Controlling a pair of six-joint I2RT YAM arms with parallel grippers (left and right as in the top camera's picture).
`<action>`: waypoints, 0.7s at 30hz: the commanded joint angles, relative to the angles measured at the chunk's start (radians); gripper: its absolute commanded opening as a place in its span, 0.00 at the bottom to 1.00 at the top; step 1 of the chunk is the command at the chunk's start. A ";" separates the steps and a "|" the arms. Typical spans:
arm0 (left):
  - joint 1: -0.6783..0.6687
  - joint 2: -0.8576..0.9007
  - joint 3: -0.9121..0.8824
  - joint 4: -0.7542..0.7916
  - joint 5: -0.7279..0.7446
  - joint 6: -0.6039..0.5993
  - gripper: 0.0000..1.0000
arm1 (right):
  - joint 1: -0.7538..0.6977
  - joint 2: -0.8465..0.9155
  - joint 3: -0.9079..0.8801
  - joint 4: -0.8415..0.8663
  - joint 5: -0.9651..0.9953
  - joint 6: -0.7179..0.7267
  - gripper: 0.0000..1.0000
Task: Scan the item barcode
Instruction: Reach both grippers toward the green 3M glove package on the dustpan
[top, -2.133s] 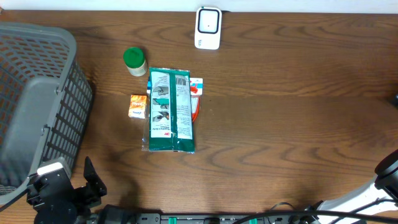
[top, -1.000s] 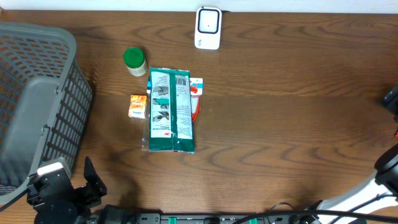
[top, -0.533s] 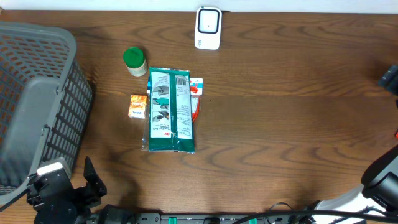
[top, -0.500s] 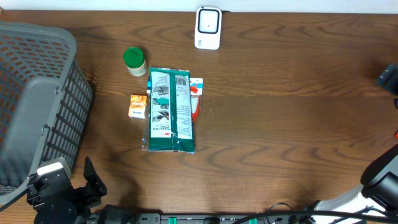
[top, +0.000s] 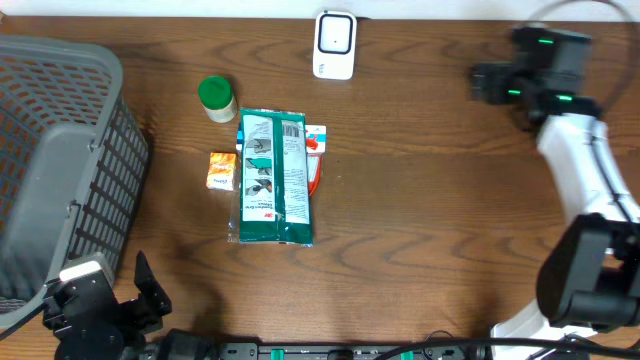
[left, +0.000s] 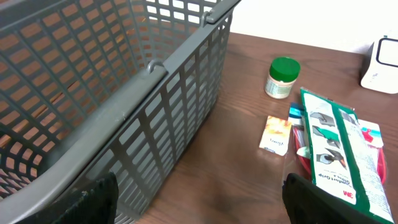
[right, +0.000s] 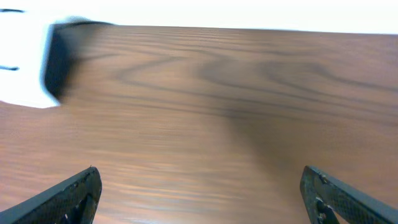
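A white barcode scanner (top: 335, 44) stands at the table's back edge. The items lie in a cluster left of centre: a green flat package (top: 274, 178) over a red item (top: 316, 165), a small orange box (top: 221, 170) and a green-lidded jar (top: 215, 98). My right gripper (top: 480, 82) hovers open at the back right, pointing toward the scanner (right: 25, 62), which is blurred at its view's left edge; nothing is between the right gripper's (right: 202, 196) fingers. My left gripper (top: 150, 290) rests open at the front left, empty. In the left wrist view, the package (left: 339, 149) lies ahead of it on the right.
A large grey plastic basket (top: 60, 160) fills the left side and stands close beside the left gripper (left: 202, 205). Bare wooden tabletop (top: 450, 220) stretches between the item cluster and the right arm. Cables run along the front edge.
The right arm has swung in from the right edge to the back of the table, toward the scanner. The left arm and the items have not moved.
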 joint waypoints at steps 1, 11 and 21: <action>-0.004 0.006 -0.008 0.005 -0.015 -0.005 0.84 | 0.137 -0.022 0.010 0.003 0.024 0.166 0.99; -0.004 0.006 -0.008 0.059 -0.003 -0.006 0.84 | 0.389 -0.020 0.010 -0.133 -0.016 0.368 0.99; -0.004 0.006 -0.008 0.084 0.013 -0.084 0.84 | 0.467 -0.020 0.010 -0.321 -0.380 0.419 0.99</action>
